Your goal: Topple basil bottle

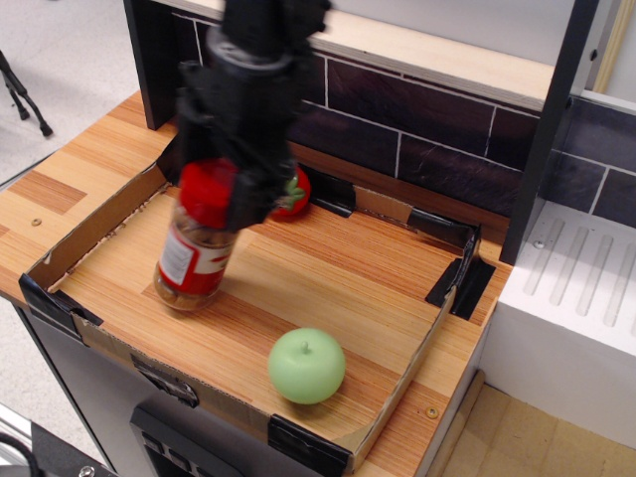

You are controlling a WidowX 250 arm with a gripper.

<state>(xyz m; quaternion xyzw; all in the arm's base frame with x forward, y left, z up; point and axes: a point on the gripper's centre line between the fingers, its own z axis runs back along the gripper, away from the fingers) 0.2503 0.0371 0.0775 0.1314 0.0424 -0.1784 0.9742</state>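
Observation.image view, looking down at a wooden counter with a shallow cardboard tray [94,231] taped at the corners in black. Basil bottle [195,248] at the tray's left side, tilted, red lid leaning to the right and up, base down on the tray floor near the left wall. Red-and-white label facing front-left, brownish contents visible through the clear plastic low down. Black gripper [238,194] right at the lid, blurred; touching or pressed against the lid's right side and top, fingers motion-smeared, so cannot tell whether spread or closed around the cap. Arm body dark, coming down from the upper middle of the frame, covering part of the dark tiled backsplash [417,134]. Red tomato [293,199] at the back of the tray, mostly hidden behind the gripper, only its right edge showing. Green apple [306,366] near the tray's front edge, well apart from the bottle, upright with stem on top. White ribbed surface [581,288] off to the right, beyond a black post.
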